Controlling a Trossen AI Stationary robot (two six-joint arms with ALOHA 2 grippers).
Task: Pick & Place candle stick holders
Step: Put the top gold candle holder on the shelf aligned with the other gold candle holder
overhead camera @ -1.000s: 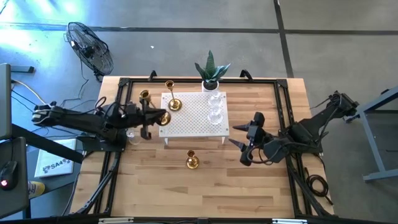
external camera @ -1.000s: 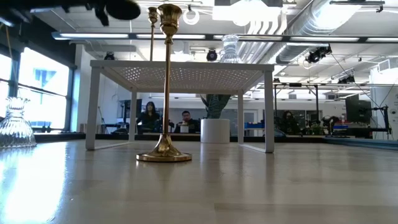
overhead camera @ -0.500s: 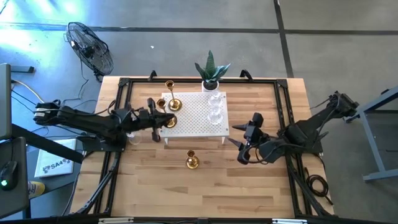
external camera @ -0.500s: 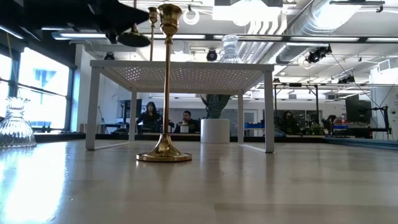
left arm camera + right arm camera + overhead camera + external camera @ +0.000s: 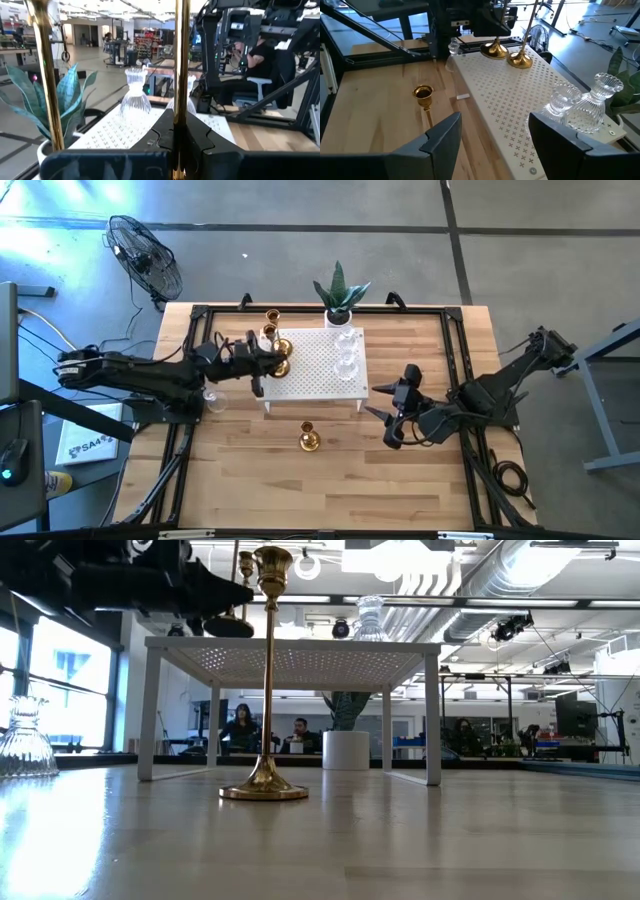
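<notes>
A white perforated stand (image 5: 318,368) sits mid-table. My left gripper (image 5: 262,364) is shut on a gold candle holder (image 5: 276,366) over the stand's left part. A second gold holder (image 5: 281,346) stands on its round base on the stand just beyond. A third (image 5: 308,440) stands on the table in front of the stand. Two glass holders (image 5: 347,356) stand on the stand's right part, and another (image 5: 211,398) stands on the table at the left. My right gripper (image 5: 384,427) is open and empty, right of the stand. My left gripper pinches the gold holder's slim stem (image 5: 180,107), low down and just above the flared base (image 5: 494,49), between its two fingers. The fingers come level from the table's left, across the stem. The holder is upright, its base (image 5: 228,627) slightly above the stand's top.
A green plant in a white pot (image 5: 340,302) stands behind the stand. Black frame rails (image 5: 450,350) run along the table's sides and far edge. Bare wood lies in front of the stand. People sit in the room behind (image 5: 240,728).
My left gripper has carried the gold holder toward the table's right and a little toward the far edge, from beside the stand to over its left part, and has come down toward the stand's top. The holder has come upright in the hold.
</notes>
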